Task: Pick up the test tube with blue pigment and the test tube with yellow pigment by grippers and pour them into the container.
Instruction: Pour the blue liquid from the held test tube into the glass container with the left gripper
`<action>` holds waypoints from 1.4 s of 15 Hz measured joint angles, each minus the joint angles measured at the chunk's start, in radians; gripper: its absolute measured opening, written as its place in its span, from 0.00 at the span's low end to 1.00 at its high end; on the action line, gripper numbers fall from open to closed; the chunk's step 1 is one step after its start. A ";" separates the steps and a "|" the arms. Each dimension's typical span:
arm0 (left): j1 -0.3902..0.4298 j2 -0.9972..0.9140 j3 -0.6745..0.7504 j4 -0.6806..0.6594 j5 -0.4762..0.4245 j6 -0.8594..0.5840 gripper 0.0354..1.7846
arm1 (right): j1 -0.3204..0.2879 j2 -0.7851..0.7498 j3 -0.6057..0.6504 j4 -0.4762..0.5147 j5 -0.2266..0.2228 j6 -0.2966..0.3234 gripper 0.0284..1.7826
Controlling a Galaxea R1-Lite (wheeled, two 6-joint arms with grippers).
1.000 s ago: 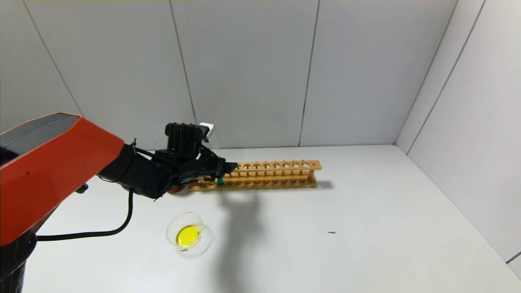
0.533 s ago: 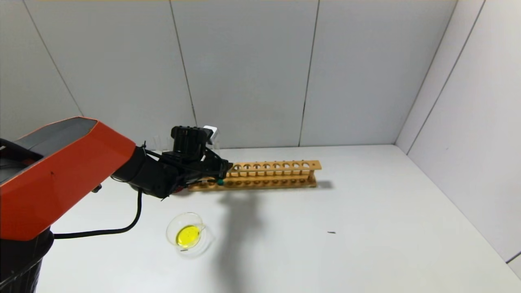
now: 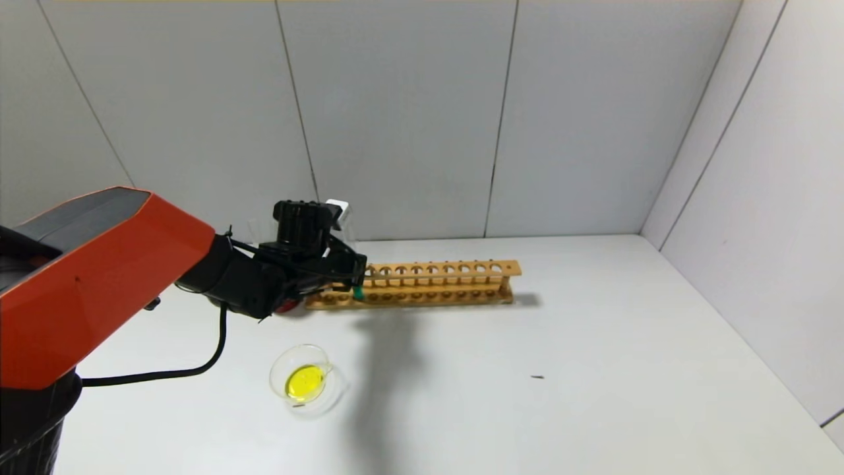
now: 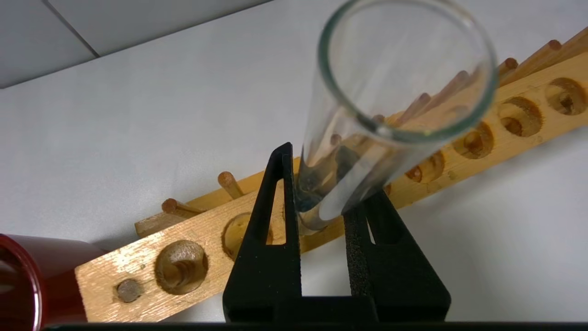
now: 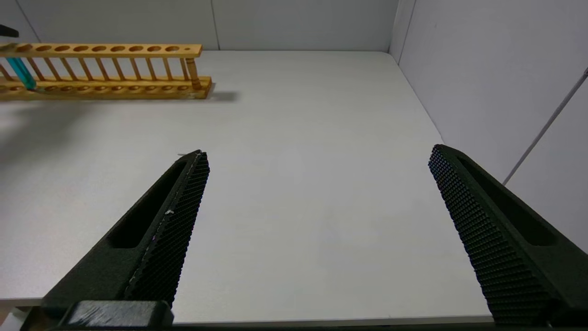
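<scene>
My left gripper (image 3: 359,274) is at the left end of the wooden rack (image 3: 448,284), shut on the test tube with blue pigment (image 3: 357,292). In the left wrist view the fingers (image 4: 271,216) clamp the tube (image 4: 349,156), whose open mouth points at the camera. The tube leans, and its teal-blue end (image 5: 20,72) sits low in the rack. The container (image 3: 300,381), a clear glass dish, holds yellow liquid at the front left. The test tube with yellow pigment is mostly hidden behind my left arm. My right gripper (image 5: 318,151) is open and empty over bare table.
A dark red cup (image 3: 285,307) stands by the rack's left end, under my left arm, and shows in the left wrist view (image 4: 18,280). The rack's other holes (image 4: 514,122) are empty. A small dark speck (image 3: 537,377) lies on the white table. Walls close off the back and right.
My left gripper has just closed on the blue tube. The tube's blue tip has stayed at the rack. The dish has not moved.
</scene>
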 joint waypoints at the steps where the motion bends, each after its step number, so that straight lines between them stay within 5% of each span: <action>1: 0.000 -0.009 -0.003 0.002 0.000 0.001 0.16 | 0.000 0.000 0.000 0.000 0.000 0.000 0.98; 16: -0.039 -0.386 -0.026 0.237 0.001 0.295 0.16 | 0.000 0.000 0.000 0.000 0.000 0.000 0.98; 21: 0.042 -0.544 0.207 0.356 0.011 0.730 0.16 | 0.000 0.000 0.000 0.000 0.000 0.000 0.98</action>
